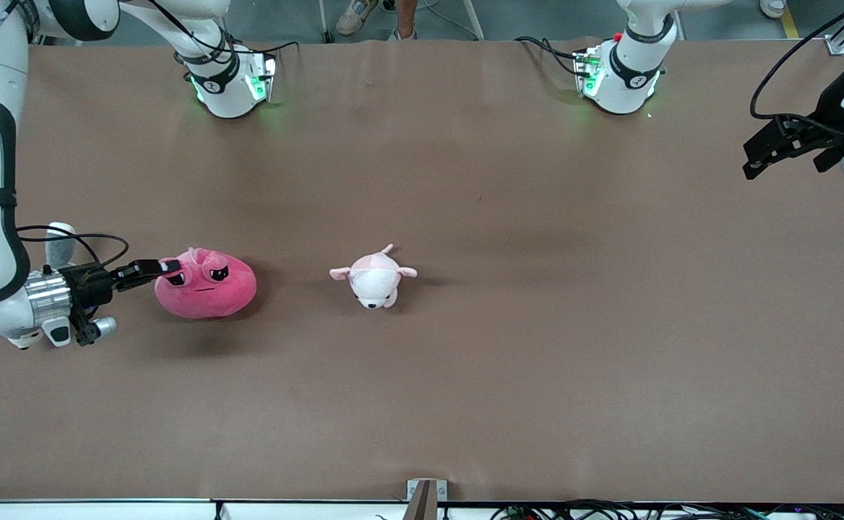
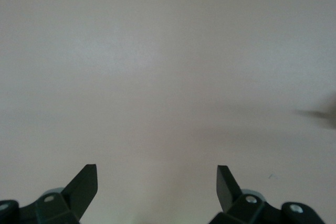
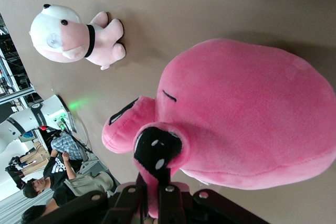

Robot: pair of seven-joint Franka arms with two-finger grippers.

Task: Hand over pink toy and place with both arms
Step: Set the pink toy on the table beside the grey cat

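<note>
The pink toy [image 1: 209, 285], a hot-pink round plush with angry black eyes, is toward the right arm's end of the table. My right gripper [image 1: 170, 267] is shut on a fold of plush by one eye. In the right wrist view the pink toy [image 3: 247, 114] fills much of the right half of the frame, and pink fabric is pinched between the closed fingers of the right gripper [image 3: 155, 184]. A faint shadow on the cloth suggests the toy hangs slightly above the table. My left gripper [image 1: 753, 165] waits open over the left arm's end of the table. The left wrist view shows the left gripper [image 2: 157, 170] with only bare cloth between its fingers.
A smaller pale pink-and-white plush animal [image 1: 373, 278] [image 3: 68, 35] lies on the brown table [image 1: 537, 361] beside the pink toy, toward the middle. The two arm bases [image 1: 230, 87] [image 1: 621, 79] stand along the table's edge farthest from the front camera. A small bracket [image 1: 425, 497] sits at the nearest edge.
</note>
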